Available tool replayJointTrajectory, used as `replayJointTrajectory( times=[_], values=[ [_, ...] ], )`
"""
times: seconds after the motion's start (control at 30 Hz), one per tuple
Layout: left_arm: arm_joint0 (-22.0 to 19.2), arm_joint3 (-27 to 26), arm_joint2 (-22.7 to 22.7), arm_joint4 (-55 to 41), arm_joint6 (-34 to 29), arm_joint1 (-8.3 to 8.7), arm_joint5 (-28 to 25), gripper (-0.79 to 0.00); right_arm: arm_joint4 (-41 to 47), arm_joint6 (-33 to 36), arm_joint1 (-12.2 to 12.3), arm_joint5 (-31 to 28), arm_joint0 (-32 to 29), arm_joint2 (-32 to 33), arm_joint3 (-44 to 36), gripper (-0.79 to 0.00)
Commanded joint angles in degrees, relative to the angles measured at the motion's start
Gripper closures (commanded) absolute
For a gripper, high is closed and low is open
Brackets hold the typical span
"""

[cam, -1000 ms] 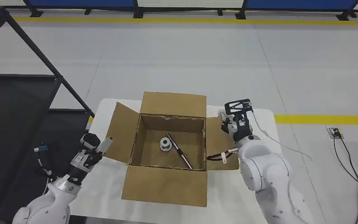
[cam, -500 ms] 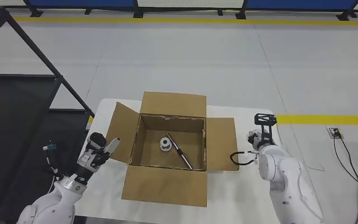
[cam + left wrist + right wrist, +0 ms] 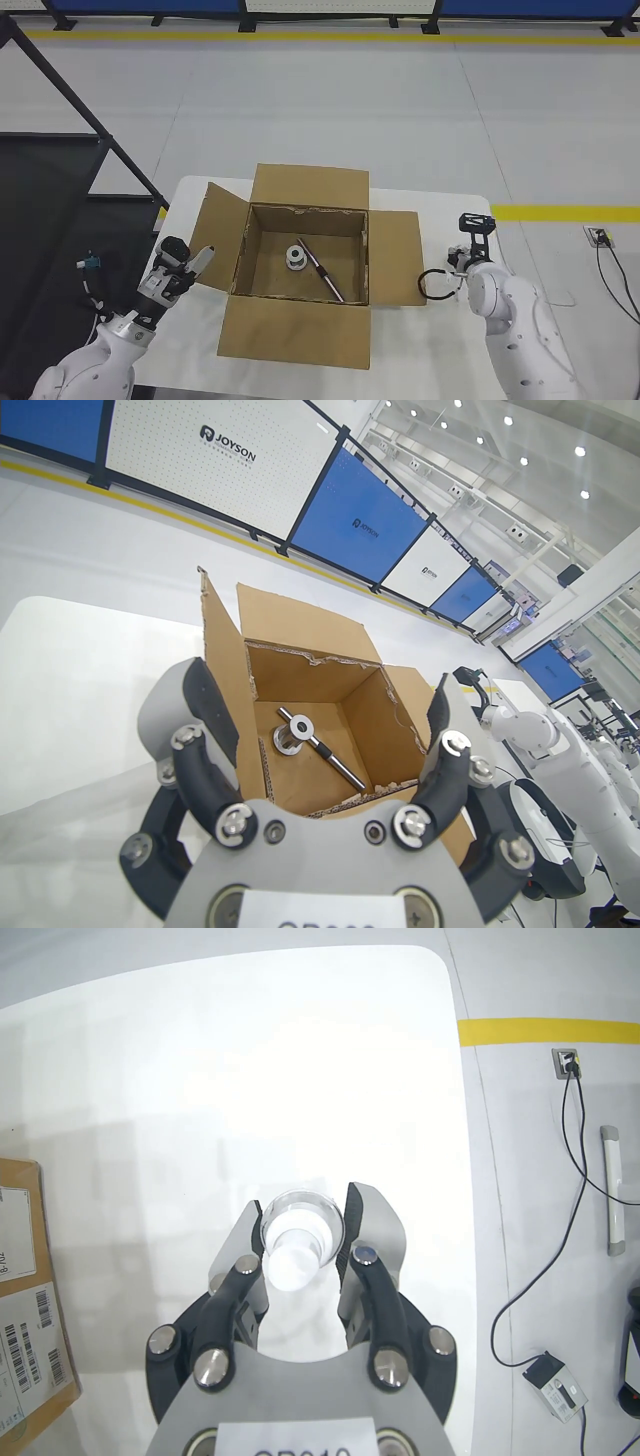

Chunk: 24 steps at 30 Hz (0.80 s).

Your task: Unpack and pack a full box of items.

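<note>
An open cardboard box (image 3: pixel 305 265) stands in the middle of the white table (image 3: pixel 420 340), all flaps spread out. On its floor lie a short metal cylinder (image 3: pixel 296 258) and a thin metal rod (image 3: pixel 322 270); the left wrist view shows the same cylinder (image 3: pixel 292 737) and rod (image 3: pixel 335 760). My left gripper (image 3: pixel 320 680) is open, high beside the box's left flap (image 3: pixel 215 235). My right gripper (image 3: pixel 302 1223) is opening around a clear bottle with a white cap (image 3: pixel 300 1238), pointing down over bare table to the right of the box's right flap (image 3: pixel 25 1278).
The table's right edge (image 3: pixel 460 1128) lies close to the right gripper. Beyond it the floor has a yellow line (image 3: pixel 550 1030) and a socket with a black cable (image 3: pixel 567 1063). A black frame and dark panel (image 3: pixel 50 200) stand left of the table.
The right arm has swung from above the box's right flap out to the right over the table. The left gripper has edged slightly toward the box.
</note>
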Motion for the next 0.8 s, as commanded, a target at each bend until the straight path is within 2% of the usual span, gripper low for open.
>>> replayJointTrajectory(
  times=[0.0, 0.17, 0.27, 0.33, 0.43, 0.53, 0.67, 0.77],
  values=[
    [0.0, 0.0, 0.0, 0.0, 0.0, 0.0, 0.0, -0.785, 0.1, -0.8, 0.0, 0.2, -0.3, 0.2, -1.0, -0.785],
    [0.0, 0.0, 0.0, 0.0, 0.0, 0.0, 0.0, -0.785, -2.6, -1.7, 0.1, 2.4, -1.2, 0.3, -6.1, -0.785],
    [0.0, 0.0, 0.0, 0.0, 0.0, 0.0, 0.0, -0.785, -5.3, -4.7, -0.1, 5.7, -2.1, -0.5, -12.4, -0.785],
    [0.0, 0.0, 0.0, 0.0, 0.0, 0.0, 0.0, -0.785, -5.3, -7.4, -0.3, 5.1, -3.0, -2.6, -18.3, -0.785],
    [0.0, 0.0, 0.0, 0.0, 0.0, 0.0, 0.0, -0.785, -2.0, -11.7, -0.7, -0.9, -3.9, -6.3, -25.1, -0.785],
    [0.0, 0.0, 0.0, 0.0, 0.0, 0.0, 0.0, -0.785, 2.8, -12.7, -0.9, -10.3, -2.1, -10.6, -25.9, -0.785],
    [1.1, -0.1, -1.0, 0.1, 2.1, 0.0, 0.1, -0.785, 7.6, -6.7, -1.7, -21.9, 5.4, -18.1, -19.1, -0.785],
    [2.0, 0.1, -2.5, -0.4, 3.4, 0.04, 0.2, -0.785, 10.6, -3.5, -2.9, -26.5, 11.6, -24.5, -11.9, -0.785]
  ],
)
